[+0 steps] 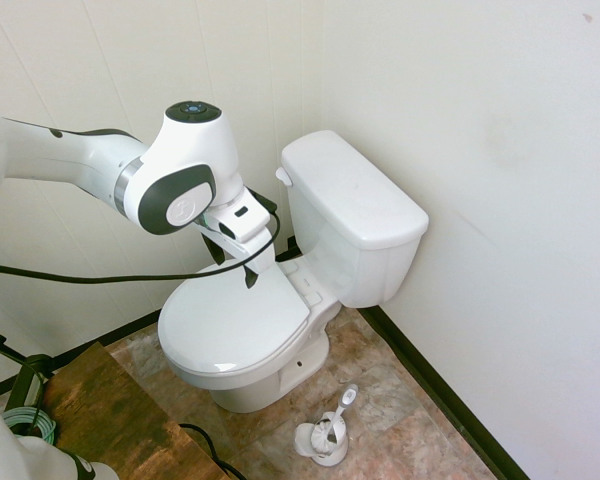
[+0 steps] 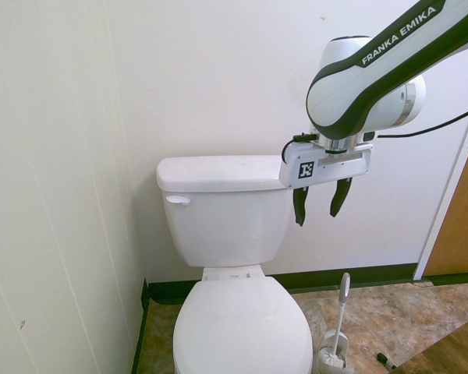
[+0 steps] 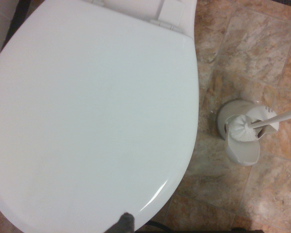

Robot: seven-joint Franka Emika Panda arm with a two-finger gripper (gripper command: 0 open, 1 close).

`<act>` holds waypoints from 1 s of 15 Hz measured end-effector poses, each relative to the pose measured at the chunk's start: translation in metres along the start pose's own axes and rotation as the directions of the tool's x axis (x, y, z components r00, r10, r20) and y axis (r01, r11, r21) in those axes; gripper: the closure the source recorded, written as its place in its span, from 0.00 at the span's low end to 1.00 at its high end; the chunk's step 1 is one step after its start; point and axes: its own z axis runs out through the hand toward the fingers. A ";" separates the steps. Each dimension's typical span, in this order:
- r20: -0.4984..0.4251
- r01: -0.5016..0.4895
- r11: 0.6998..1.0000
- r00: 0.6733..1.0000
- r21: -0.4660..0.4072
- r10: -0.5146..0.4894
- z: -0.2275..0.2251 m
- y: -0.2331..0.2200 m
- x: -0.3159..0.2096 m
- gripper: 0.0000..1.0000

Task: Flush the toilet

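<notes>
Gripper (image 2: pixel 321 201) empty, fingers spread apart and pointing down, hanging above the closed seat lid (image 1: pixel 232 325) in front of the tank, touching nothing. Toilet (image 1: pixel 355 235) sits in the corner against the far wall; its flush lever (image 2: pixel 176 200) is on the tank front at the upper left in the second exterior view, well apart from the fingers, which hang off the tank's right side. Likely risks: the gripper has to cross the whole tank face, so it could clip the tank lid edge or front on the way; lever is small and white-on-white, so fingers may slide off it or press beside it, giving only a partial flush. Wrist view shows just the seat lid and the toilet brush (image 3: pixel 245 127) in its holder on the tiled floor, no lever or tank. First exterior view shows the lever only as a small nub at the tank corner; second exterior shows it head-on and the finger gap clearly.
</notes>
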 end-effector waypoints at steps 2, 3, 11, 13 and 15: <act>0.007 -0.005 1.000 1.000 0.001 0.005 0.002 -0.001 0.001 0.00; 0.015 -0.015 1.000 1.000 0.007 0.015 0.004 -0.004 0.000 0.00; -0.051 -0.081 0.988 0.995 0.135 0.088 0.015 -0.167 0.020 0.00; -0.063 -0.090 0.981 0.993 0.170 0.102 0.018 -0.209 0.034 0.00; -0.082 -0.099 0.973 0.990 0.208 0.118 0.019 -0.246 0.048 0.00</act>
